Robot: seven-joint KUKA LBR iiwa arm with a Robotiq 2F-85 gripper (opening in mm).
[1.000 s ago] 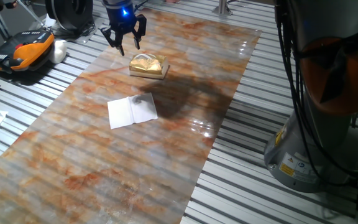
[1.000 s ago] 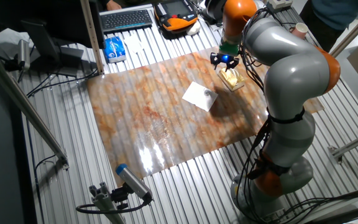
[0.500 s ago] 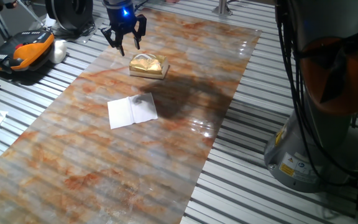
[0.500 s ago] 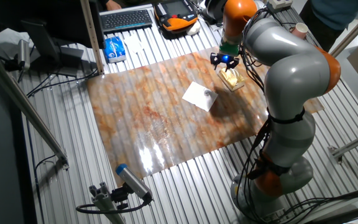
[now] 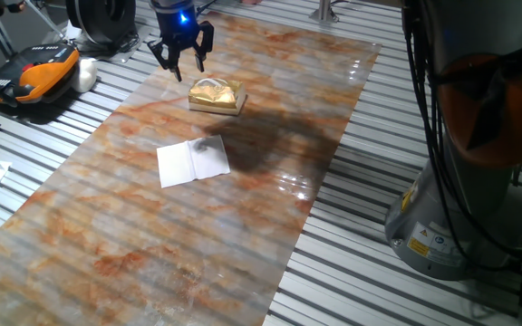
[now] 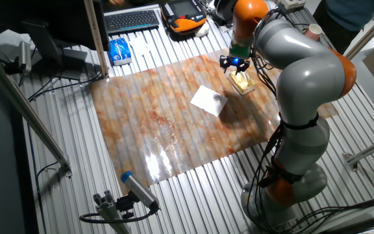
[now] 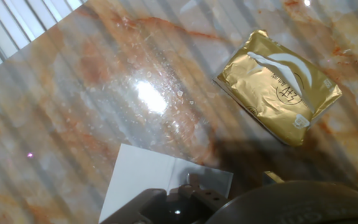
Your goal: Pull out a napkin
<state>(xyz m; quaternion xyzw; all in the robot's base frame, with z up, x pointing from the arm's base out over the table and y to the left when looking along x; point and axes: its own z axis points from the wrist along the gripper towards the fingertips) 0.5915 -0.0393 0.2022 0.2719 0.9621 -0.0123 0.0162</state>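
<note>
The white napkin (image 5: pixel 193 161) lies flat on the marbled mat, with a fold crease down its middle and a small grey spot near its far edge. It also shows in the other fixed view (image 6: pixel 208 100) and in the hand view (image 7: pixel 163 180). The small gold napkin box (image 5: pixel 216 94) sits beyond it, with white paper showing in its top slot (image 7: pixel 278 87). My gripper (image 5: pixel 180 57) hangs above the mat's far end, behind and left of the box, fingers spread and empty. It stands just left of the box in the other fixed view (image 6: pixel 234 64).
The marbled mat (image 5: pixel 152 244) lies on a slatted metal table. An orange and black device (image 5: pixel 25 77) lies off the mat to the left. A keyboard (image 6: pixel 132 19) and a blue packet (image 6: pixel 118 51) lie beyond the mat. The arm's base (image 6: pixel 291 182) stands at the right.
</note>
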